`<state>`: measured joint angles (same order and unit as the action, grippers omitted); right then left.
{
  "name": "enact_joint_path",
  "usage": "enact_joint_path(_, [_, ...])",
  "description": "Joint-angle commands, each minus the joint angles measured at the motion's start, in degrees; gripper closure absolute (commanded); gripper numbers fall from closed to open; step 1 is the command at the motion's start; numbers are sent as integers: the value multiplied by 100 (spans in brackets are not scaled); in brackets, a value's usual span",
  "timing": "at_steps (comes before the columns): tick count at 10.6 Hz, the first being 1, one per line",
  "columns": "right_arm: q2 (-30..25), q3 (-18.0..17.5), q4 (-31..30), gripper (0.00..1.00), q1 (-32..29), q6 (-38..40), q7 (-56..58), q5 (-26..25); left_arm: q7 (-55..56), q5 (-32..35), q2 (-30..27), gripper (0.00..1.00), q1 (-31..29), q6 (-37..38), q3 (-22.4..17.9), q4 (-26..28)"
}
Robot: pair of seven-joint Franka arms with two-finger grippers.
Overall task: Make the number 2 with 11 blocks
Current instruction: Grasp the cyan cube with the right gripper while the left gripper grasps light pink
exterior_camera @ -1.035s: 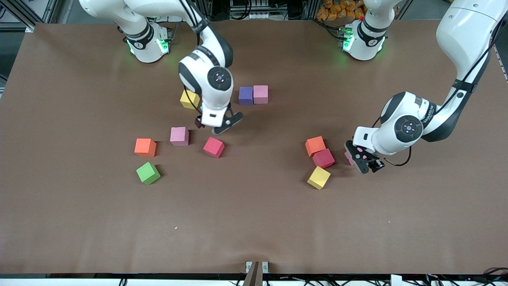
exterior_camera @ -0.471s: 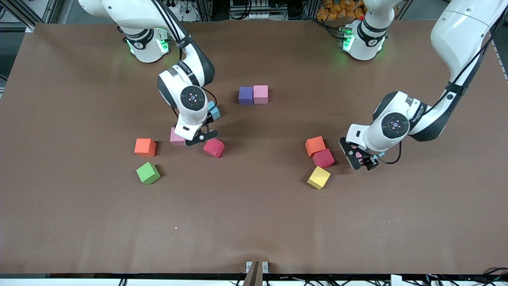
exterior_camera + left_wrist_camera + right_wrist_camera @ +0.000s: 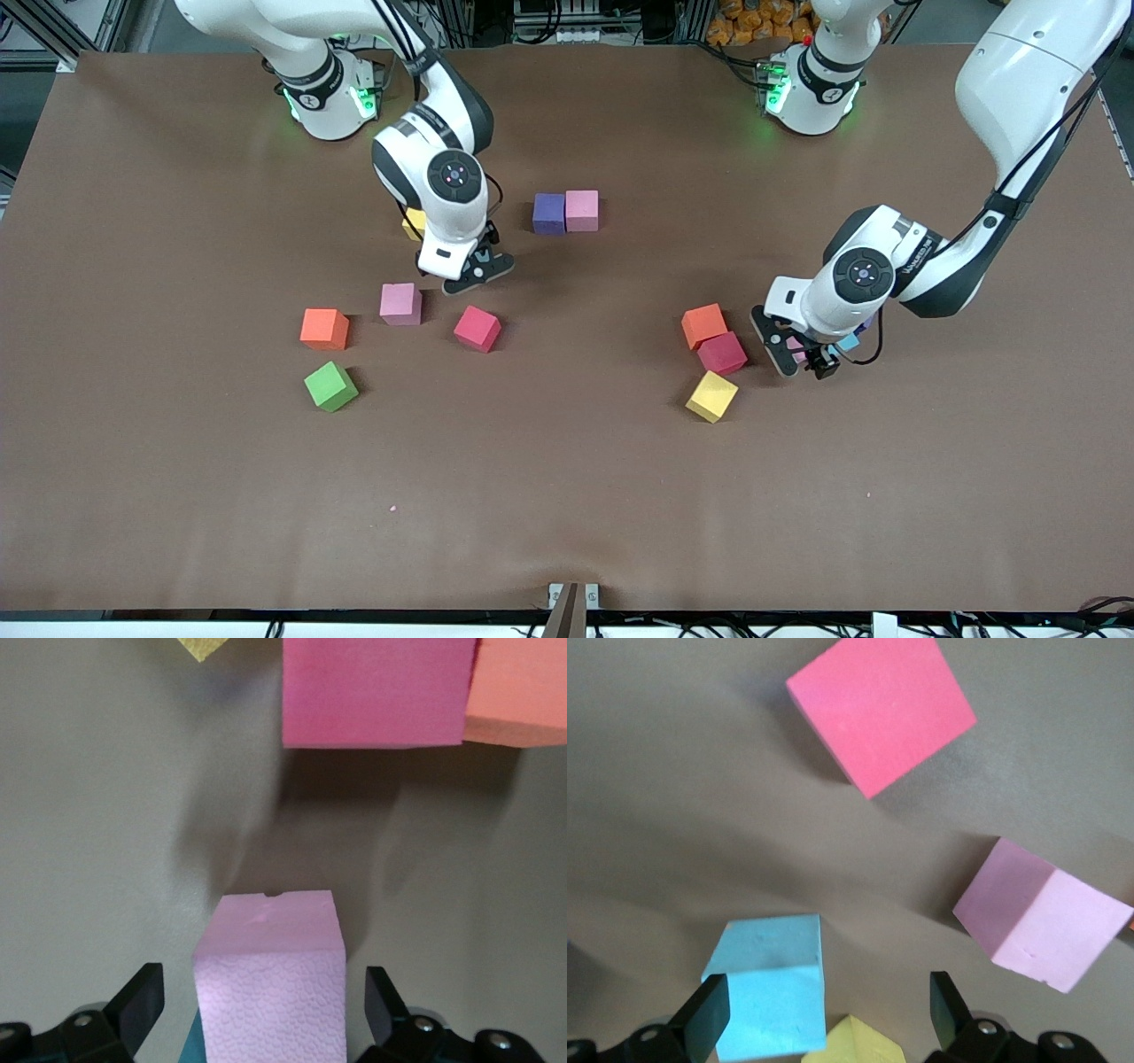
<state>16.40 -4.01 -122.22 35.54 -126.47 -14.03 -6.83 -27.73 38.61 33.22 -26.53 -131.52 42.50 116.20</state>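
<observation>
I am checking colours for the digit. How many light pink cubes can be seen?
3. One pink cube beside the purple cube; one between an orange cube and a crimson cube; one inside the open left gripper. The arms may hide more.

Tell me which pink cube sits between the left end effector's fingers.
The pink cube under the left end effector, beside the crimson cube. The open fingers straddle it. The other two pink cubes lie toward the right arm's end.

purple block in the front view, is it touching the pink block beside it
Yes, the purple block and the pink block sit side by side with no gap showing between their faces.
</observation>
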Motion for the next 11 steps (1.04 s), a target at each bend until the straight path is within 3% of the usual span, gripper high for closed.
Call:
enact_joint_path(1, [-488, -21, -644, 0, -73, -332, 409, 129, 136, 200, 26, 0, -63, -154, 21, 87])
enact_joint_path(2, [-480, -21, -837, 0, -108, -717, 436, 130, 136, 313, 35, 0, -63, -154, 13, 96])
enact_joint_path(3, [-454, -21, -908, 0, -100, -895, 427, 138, 136, 479, 79, 7, -63, -172, 12, 96])
enact_joint_path(6, [-445, -30, -918, 0, 93, -958, 436, 490, 180, 525, 114, 46, -89, -189, 12, 96])
enact_joint_path(7, [-445, -30, -944, 0, 137, -958, 436, 490, 302, 525, 105, 51, -98, -189, 21, 105])
enact_joint_path(9, [-418, -21, -1127, 0, 155, -1246, 471, 490, 549, 516, 1, 54, -63, -154, 161, 166])
enact_joint_path(11, [-340, -21, -1356, 0, 155, -1748, 480, 490, 628, 403, -218, 54, -107, -67, 582, 341])
